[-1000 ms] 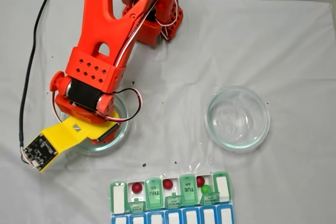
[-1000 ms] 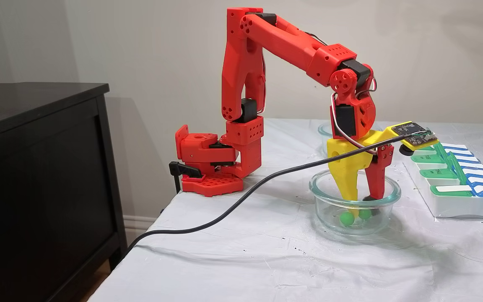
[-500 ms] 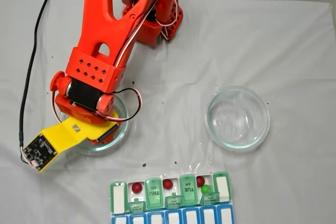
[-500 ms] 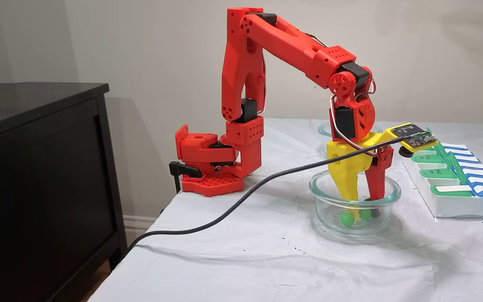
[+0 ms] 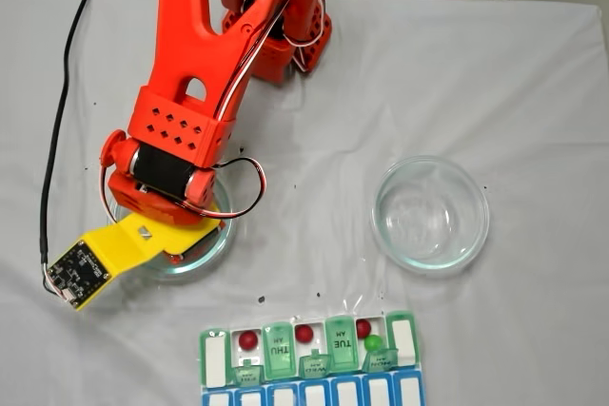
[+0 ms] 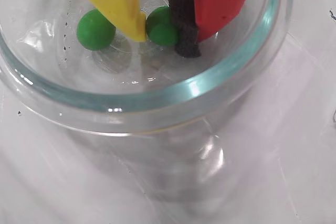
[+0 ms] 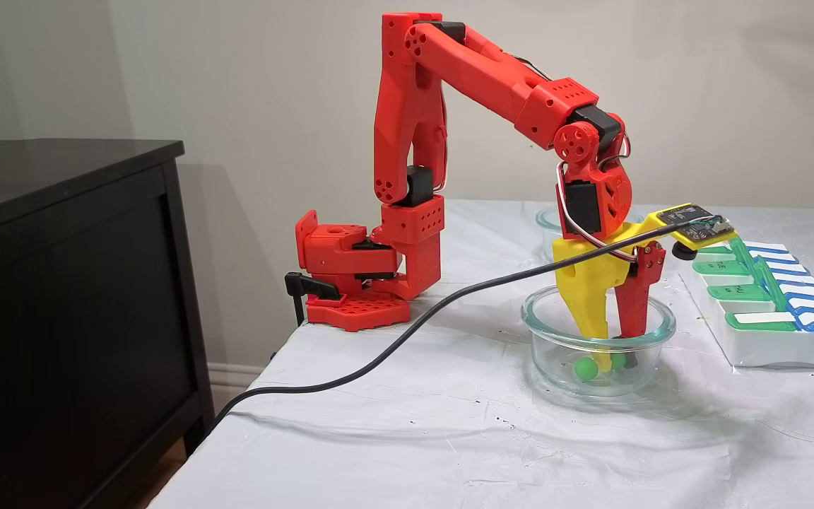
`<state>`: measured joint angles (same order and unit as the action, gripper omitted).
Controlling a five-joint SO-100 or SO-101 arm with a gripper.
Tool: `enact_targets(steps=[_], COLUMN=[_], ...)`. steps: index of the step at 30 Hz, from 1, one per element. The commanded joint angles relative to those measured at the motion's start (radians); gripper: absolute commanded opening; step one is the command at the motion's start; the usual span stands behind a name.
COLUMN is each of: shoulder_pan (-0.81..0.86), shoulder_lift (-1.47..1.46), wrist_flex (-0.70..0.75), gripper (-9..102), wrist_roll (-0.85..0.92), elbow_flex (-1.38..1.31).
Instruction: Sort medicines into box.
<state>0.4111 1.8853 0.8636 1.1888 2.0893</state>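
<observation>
1. In the wrist view a loose green ball [image 6: 95,29] lies at ten o'clock in the glass bowl [image 6: 157,100].
2. The pincer [image 6: 164,31] clenches a second green ball [image 6: 161,26] between its yellow and red fingers.
3. In a fixed view the box [image 5: 309,360] sits at six o'clock on the table [image 5: 533,92], holding three red balls and one green.

Two green balls [image 6: 95,29] [image 6: 161,25] sitting in glass bowl [image 5: 221,235] near tablecloth's left edge. Three red [image 5: 248,339] [image 5: 304,333] [image 5: 363,328], one green [image 5: 373,342] lying in open pill organizer [image 5: 217,361] compartments at front edge.
</observation>
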Motion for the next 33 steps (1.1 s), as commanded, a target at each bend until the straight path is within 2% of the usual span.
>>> enact_targets(steps=[1, 6, 14, 19, 23, 33], shoulder_pan=[-0.026, -0.040, -0.041, -0.178, -0.308, -0.477], shoulder_lift=[0.164, 0.351, 0.620, 0.653, 0.609, 0.368], wrist_flex=[0.052, 0.146, 0.176, 0.107, -0.083, -0.193], gripper=[0, 0, 0, 0, 0, 0], wrist_roll=[-0.023, -0.067, -0.167, -0.491, -0.675, -0.761], elbow_flex=[-0.005, -0.035, -0.084, -0.072, 0.014, -0.023])
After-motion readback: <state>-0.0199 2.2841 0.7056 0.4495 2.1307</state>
